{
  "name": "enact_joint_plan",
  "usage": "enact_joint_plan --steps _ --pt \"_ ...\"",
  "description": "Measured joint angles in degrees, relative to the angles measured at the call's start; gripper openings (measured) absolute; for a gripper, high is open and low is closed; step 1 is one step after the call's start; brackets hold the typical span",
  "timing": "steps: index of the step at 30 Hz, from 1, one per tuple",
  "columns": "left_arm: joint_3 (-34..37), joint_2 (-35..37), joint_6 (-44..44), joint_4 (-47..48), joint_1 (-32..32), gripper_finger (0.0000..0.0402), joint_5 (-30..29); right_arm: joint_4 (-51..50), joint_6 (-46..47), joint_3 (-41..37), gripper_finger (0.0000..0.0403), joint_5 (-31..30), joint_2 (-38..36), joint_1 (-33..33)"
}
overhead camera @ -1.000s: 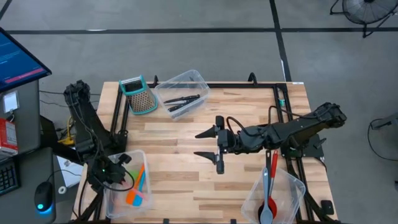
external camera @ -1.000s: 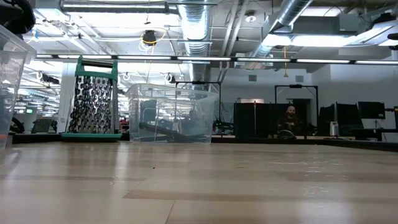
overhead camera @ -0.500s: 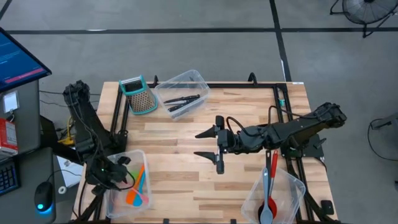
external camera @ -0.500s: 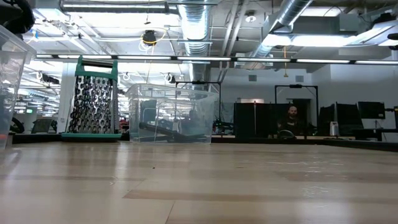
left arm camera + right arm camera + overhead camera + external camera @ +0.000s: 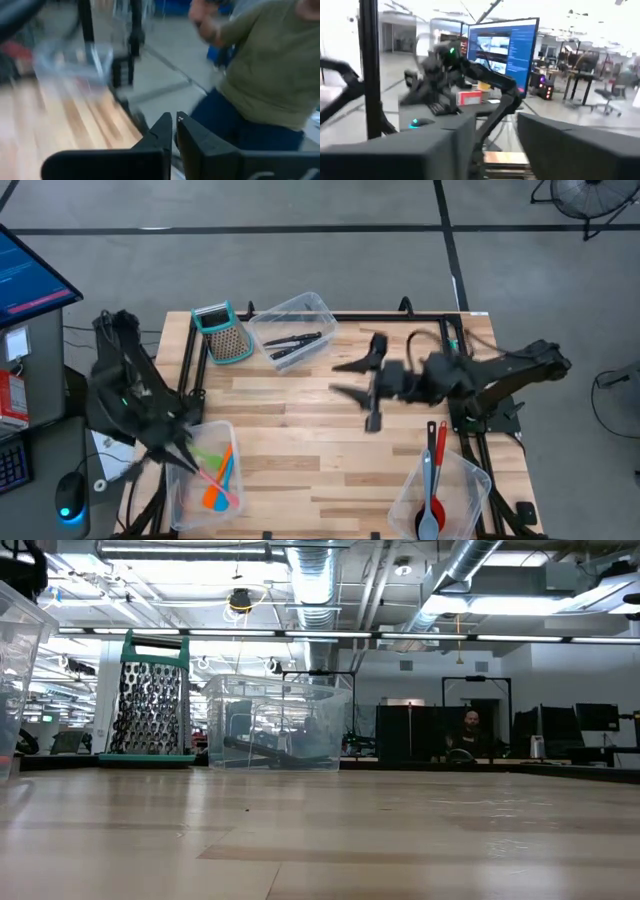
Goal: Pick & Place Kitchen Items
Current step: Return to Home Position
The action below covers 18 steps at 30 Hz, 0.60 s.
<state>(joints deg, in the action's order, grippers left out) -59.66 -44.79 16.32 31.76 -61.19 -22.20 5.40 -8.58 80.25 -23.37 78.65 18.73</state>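
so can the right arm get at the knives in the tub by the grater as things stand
Probably yes: the right gripper is open above bare table near the tub, the knives lie uncovered in its open top, and nothing stands between.

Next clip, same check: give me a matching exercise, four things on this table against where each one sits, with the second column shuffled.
Things
1. black knives
2. pink spatula
3. red spoon
4. box grater

Places, as the high view shows them
a. in the lower right tub
b. standing on the table itself, beside the top tub
c. inside the top tub
d. in the lower left tub, among other coloured spatulas

Pairs: 1-c, 2-d, 3-a, 4-b
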Motion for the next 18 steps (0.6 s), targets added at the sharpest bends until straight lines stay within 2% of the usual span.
enact_joint_plan --steps 3,5,11,18 --pt "-2.2 3.3 -10.6 -2.2 0.0 0.0002 0.8 -3.8 -3.5 0.0 0.0057 4.4 -3.7 -1.1" --pt "-2.3 6.4 -15.9 -3.5 0.0 0.0001 2.7 -7.0 -3.6 -0.1 0.0017 6.8 -7.1 -2.2" --pt "-0.8 17.1 -20.8 -3.5 0.0 0.0000 2.0 -14.4 1.4 -1.8 0.0003 10.6 -17.7 -7.2" --pt "5.3 27.4 -20.2 -3.8 0.0 0.0000 2.1 -13.8 4.0 -14.8 0.0002 14.5 -28.5 -12.0"
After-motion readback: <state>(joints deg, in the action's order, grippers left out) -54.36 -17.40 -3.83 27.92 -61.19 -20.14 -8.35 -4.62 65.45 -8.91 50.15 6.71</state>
